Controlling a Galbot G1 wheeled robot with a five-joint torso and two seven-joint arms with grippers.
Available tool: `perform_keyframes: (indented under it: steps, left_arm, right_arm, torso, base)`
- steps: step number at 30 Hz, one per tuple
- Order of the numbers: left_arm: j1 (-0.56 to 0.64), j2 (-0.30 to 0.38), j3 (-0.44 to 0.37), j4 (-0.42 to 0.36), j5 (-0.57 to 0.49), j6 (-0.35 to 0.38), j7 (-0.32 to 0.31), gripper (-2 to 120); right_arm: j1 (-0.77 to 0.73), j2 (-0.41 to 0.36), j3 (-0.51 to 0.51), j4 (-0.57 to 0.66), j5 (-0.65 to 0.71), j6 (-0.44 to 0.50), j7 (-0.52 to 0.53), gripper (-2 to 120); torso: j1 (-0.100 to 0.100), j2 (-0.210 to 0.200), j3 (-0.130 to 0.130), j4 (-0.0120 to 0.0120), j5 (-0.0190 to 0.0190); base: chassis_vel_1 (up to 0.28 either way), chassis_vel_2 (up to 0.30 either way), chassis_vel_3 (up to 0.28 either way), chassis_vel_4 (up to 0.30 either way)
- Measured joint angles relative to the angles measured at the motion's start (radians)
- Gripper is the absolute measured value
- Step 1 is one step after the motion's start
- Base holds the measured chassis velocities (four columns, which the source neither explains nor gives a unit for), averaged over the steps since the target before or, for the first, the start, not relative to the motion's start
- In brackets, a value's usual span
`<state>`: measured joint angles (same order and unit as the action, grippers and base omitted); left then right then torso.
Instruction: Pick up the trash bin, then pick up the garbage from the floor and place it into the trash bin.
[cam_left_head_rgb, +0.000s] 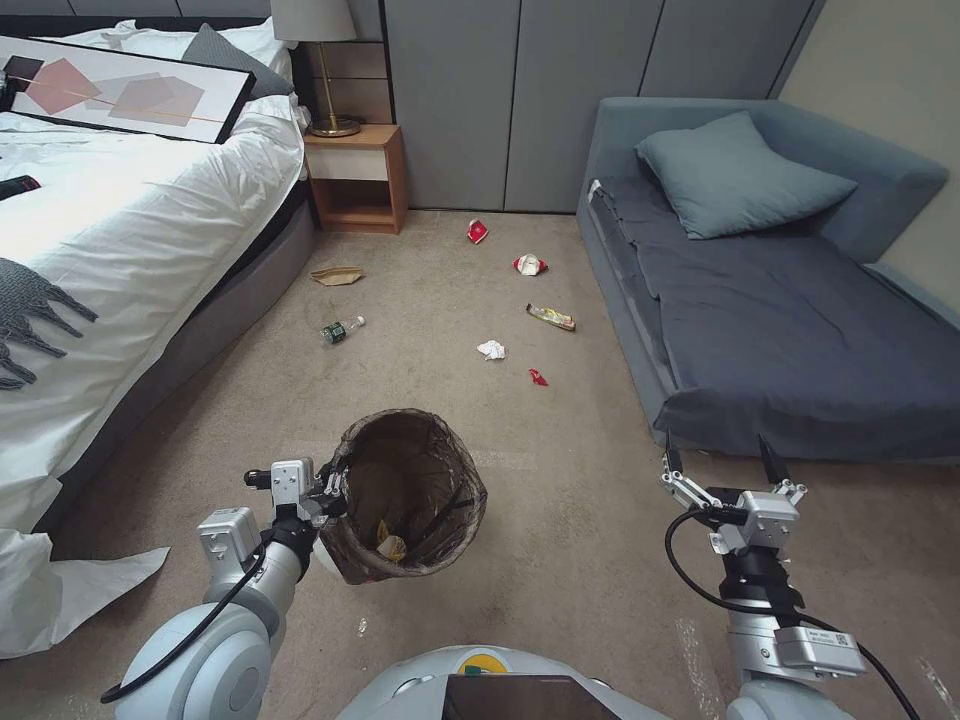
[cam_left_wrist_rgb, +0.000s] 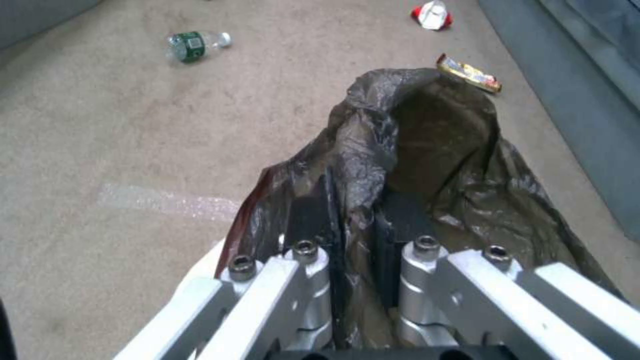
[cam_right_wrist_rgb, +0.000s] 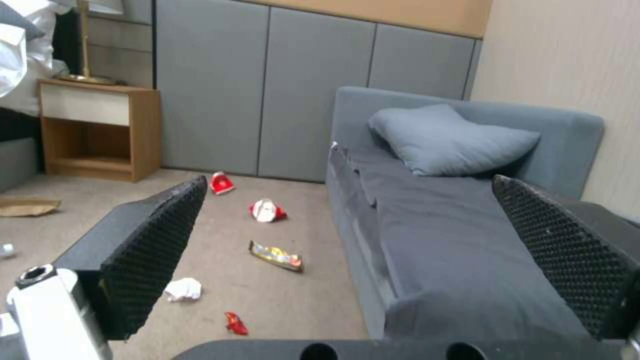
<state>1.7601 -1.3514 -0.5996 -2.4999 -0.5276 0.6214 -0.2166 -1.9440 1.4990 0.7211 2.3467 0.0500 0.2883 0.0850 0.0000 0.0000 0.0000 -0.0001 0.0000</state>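
Note:
The trash bin (cam_left_head_rgb: 410, 495), a white pail lined with a dark brown bag, hangs tilted in front of me. My left gripper (cam_left_head_rgb: 325, 495) is shut on its rim; the left wrist view shows the fingers (cam_left_wrist_rgb: 313, 220) pinching the bag-covered edge (cam_left_wrist_rgb: 433, 150). A yellow scrap (cam_left_head_rgb: 390, 545) lies inside. Garbage lies on the carpet beyond: a plastic bottle (cam_left_head_rgb: 341, 329), brown paper bag (cam_left_head_rgb: 336, 275), two red-and-white cups (cam_left_head_rgb: 477, 231) (cam_left_head_rgb: 529, 264), yellow wrapper (cam_left_head_rgb: 551, 317), white tissue (cam_left_head_rgb: 491, 349) and red wrapper (cam_left_head_rgb: 538, 377). My right gripper (cam_left_head_rgb: 720, 455) is open and holds nothing, near the sofa's front corner.
A bed with white bedding (cam_left_head_rgb: 120, 250) borders the left, and white cloth spills onto the floor (cam_left_head_rgb: 60, 590). A wooden nightstand (cam_left_head_rgb: 355, 175) stands by the grey wall panels. A blue-grey sofa (cam_left_head_rgb: 780, 320) with a cushion closes the right. Open carpet lies between.

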Motion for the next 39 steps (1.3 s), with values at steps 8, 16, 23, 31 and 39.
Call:
perform_keyframes:
  steps: [8,16,23,31,39]
  left_arm:
    - [0.001,0.000,-0.001,0.000,0.001,-0.001,0.000,8]
    - [0.003,0.002,-0.002,0.000,0.003,-0.004,0.001,8]
    - [0.003,0.004,-0.003,0.000,0.003,-0.006,0.003,8]
    - [0.004,0.005,-0.004,0.000,0.002,-0.007,0.003,8]
    - [0.001,0.004,-0.006,0.000,0.001,-0.008,0.003,8]
  right_arm:
    - [-0.001,0.001,0.000,0.001,0.000,-0.004,0.003,100]
    - [-0.003,0.002,0.000,0.002,0.000,-0.003,0.007,100]
    - [-0.003,0.001,-0.002,0.004,-0.001,-0.003,0.008,100]
    - [-0.001,0.000,-0.006,0.005,-0.002,-0.003,0.008,100]
    - [0.002,0.000,-0.006,0.005,-0.002,-0.004,0.010,100]
  torso:
    - [0.000,0.000,0.000,0.0001,0.0000]
    - [0.000,0.000,0.000,0.0002,0.0000]
    - [0.000,0.000,0.000,0.0002,0.0000]
    - [0.000,0.000,0.000,0.0000,0.0000]
    - [0.000,0.000,0.000,0.0001,0.0000]
  base:
    - [0.000,0.000,0.000,0.000]
    - [0.000,0.000,0.000,0.000]
    - [-0.042,0.043,0.044,-0.042]
    - [-0.090,0.092,0.089,-0.093]
    - [-0.075,0.065,0.065,-0.068]
